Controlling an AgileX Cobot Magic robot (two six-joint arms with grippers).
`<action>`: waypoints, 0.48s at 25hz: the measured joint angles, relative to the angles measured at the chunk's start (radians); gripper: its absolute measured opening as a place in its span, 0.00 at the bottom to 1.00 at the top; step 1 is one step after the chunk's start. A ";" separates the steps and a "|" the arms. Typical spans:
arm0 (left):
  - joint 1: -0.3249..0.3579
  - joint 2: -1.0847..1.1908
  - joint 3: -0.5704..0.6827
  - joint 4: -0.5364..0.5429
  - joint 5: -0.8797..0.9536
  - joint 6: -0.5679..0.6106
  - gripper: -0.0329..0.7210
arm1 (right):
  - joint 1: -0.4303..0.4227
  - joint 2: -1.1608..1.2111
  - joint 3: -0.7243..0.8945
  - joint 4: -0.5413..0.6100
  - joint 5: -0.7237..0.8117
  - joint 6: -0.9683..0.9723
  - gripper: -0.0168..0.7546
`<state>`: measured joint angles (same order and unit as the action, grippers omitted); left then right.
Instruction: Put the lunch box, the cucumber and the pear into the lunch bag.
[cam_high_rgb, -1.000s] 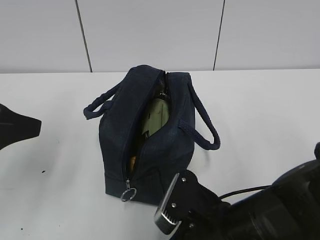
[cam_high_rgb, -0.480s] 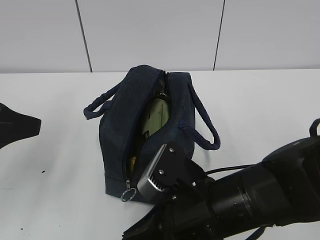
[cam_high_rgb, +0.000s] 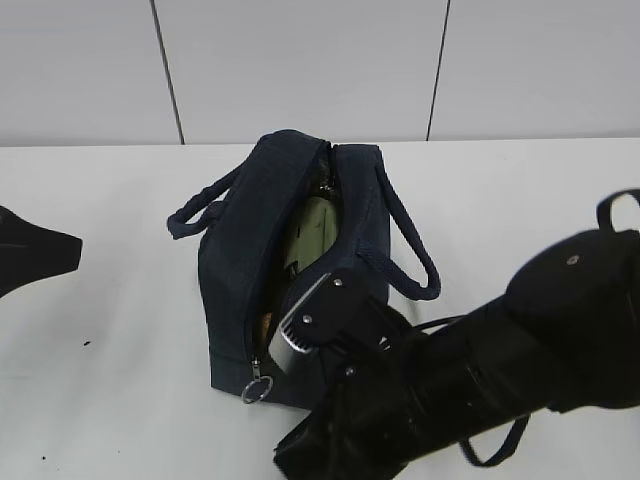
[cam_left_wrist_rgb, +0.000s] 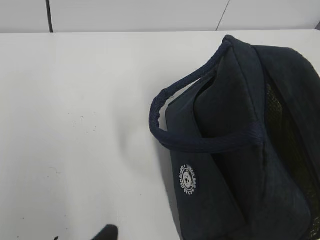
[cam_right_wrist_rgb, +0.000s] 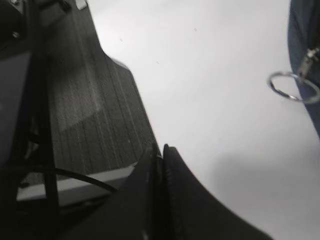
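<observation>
The navy lunch bag (cam_high_rgb: 240, 260) stands mid-table with its top zipper open. The sage-green lid of the lunch box (cam_high_rgb: 312, 235) shows inside it, and a yellow bit of the pear (cam_high_rgb: 265, 322) shows near the front end. The cucumber is hidden. The metal ring pull (cam_high_rgb: 256, 389) hangs at the bag's near end and also shows in the right wrist view (cam_right_wrist_rgb: 292, 87). My right gripper (cam_right_wrist_rgb: 161, 150) is shut and empty, low by the table's front edge (cam_high_rgb: 288, 460), in front of the ring. My left gripper (cam_high_rgb: 45, 250) is off to the left with one fingertip (cam_left_wrist_rgb: 107, 232) showing, apart from the bag (cam_left_wrist_rgb: 240, 150).
The right arm's bulk (cam_high_rgb: 480, 370) covers the bag's front right corner and the table's near right. The table's front edge and the dark striped floor (cam_right_wrist_rgb: 85, 100) lie just under the right gripper. A grey panelled wall (cam_high_rgb: 300, 70) stands behind the table.
The right arm has swung up and left into the foreground, now overlapping the bag's near right corner. The bag, its contents and the left gripper have not moved.
</observation>
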<state>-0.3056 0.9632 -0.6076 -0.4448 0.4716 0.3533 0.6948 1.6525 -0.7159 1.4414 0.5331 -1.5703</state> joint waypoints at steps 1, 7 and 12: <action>0.000 0.000 0.000 0.000 0.000 0.000 0.54 | 0.000 -0.005 -0.020 -0.121 -0.045 0.135 0.07; 0.000 0.000 0.000 0.000 0.000 0.000 0.54 | 0.076 -0.111 -0.031 -0.798 -0.377 0.981 0.07; 0.000 0.000 0.000 0.000 0.000 0.000 0.54 | 0.197 -0.152 0.141 -0.945 -0.687 1.159 0.08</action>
<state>-0.3056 0.9632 -0.6076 -0.4448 0.4711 0.3533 0.8922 1.5007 -0.5749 0.4968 -0.1538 -0.4111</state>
